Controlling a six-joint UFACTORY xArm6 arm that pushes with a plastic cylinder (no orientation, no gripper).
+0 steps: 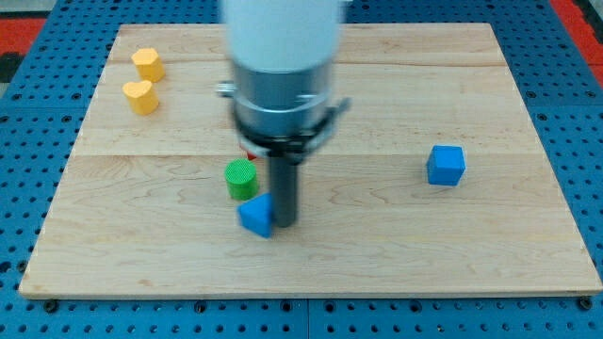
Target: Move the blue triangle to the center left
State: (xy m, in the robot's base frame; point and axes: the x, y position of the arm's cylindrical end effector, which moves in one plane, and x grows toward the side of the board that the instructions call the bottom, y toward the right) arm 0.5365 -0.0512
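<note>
The blue triangle [255, 216] lies on the wooden board [396, 254], a little left of centre and toward the view's bottom. My tip [284, 223] stands right against the triangle's right side. A green cylinder [240, 178] sits just above the triangle and to the left of the rod. A sliver of a red block [250, 154] peeks out beside the arm's body, mostly hidden by it.
Two yellow blocks sit at the view's top left, one [148, 63] above the other [140, 96]. A blue cube [446, 165] rests at the right. The board ends in blue pegboard [38, 113] on all sides.
</note>
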